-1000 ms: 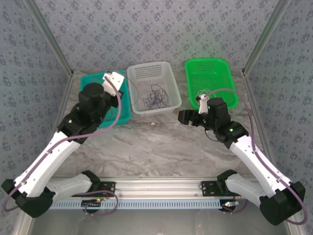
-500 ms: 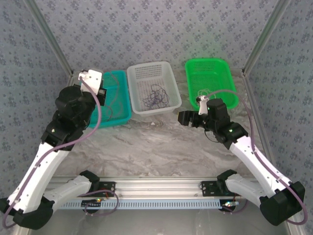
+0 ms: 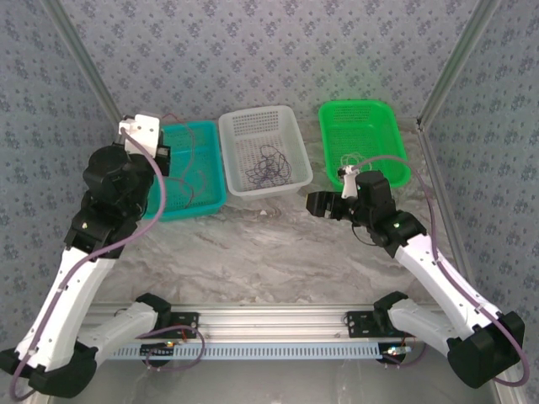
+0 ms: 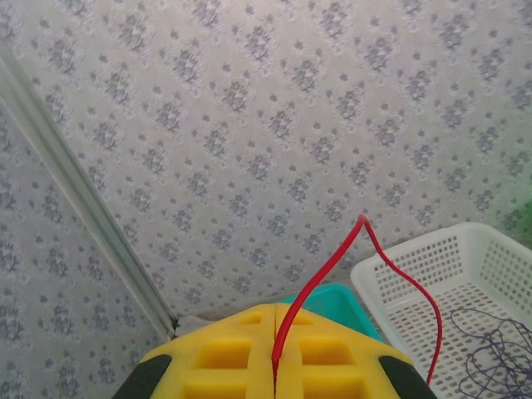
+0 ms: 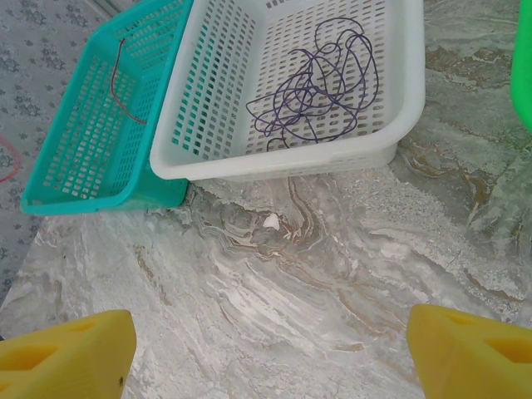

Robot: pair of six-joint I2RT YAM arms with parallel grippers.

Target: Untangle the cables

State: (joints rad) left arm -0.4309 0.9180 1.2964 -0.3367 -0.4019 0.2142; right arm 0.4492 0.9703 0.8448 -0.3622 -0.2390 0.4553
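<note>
The cables are hair-thin and curl loosely. The red cable (image 4: 332,258) rises from the left gripper (image 4: 274,337), whose 2 yellow fingers (image 4: 224,353) are pressed together on it. It bends sharply at its peak and drops to the right. In the top view it arcs down into the teal basket (image 3: 207,202), and the right wrist view shows a red strand lying against that basket's mesh. The purple cable (image 3: 268,166) lies as 1 loose knot of loops in the middle of the white basket (image 3: 259,113), which stands between the teal and the green basket (image 3: 357,105). A pale cable (image 3: 349,159) curls at the green basket's near end, just beyond the right arm. The right gripper (image 5: 266,357) hangs over bare marble table (image 5: 316,274) near the white basket's front, its fingers wide apart and holding nothing.
</note>
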